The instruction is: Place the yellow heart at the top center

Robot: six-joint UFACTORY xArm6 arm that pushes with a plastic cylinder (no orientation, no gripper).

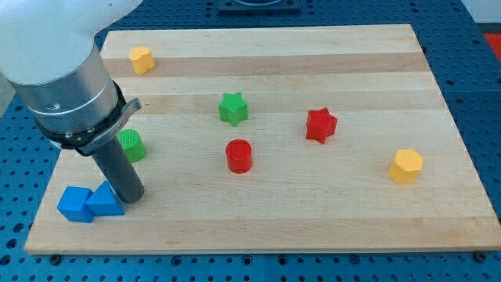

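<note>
We carry no pincer, our tip (132, 197) sits beside the blue blocks (88, 204), well apart from the yellow heart (141, 59) at the worktop's (376, 211) top left; approach comes next

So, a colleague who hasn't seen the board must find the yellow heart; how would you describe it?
Start at the wooden board and go to the corner at the view's top left. The yellow heart sits alone there. The other yellow block lies near the view's right edge and is hexagonal.

arm (55, 70): cut off at view's top-left | green block (131, 146): partly hidden, shape unclear
</note>
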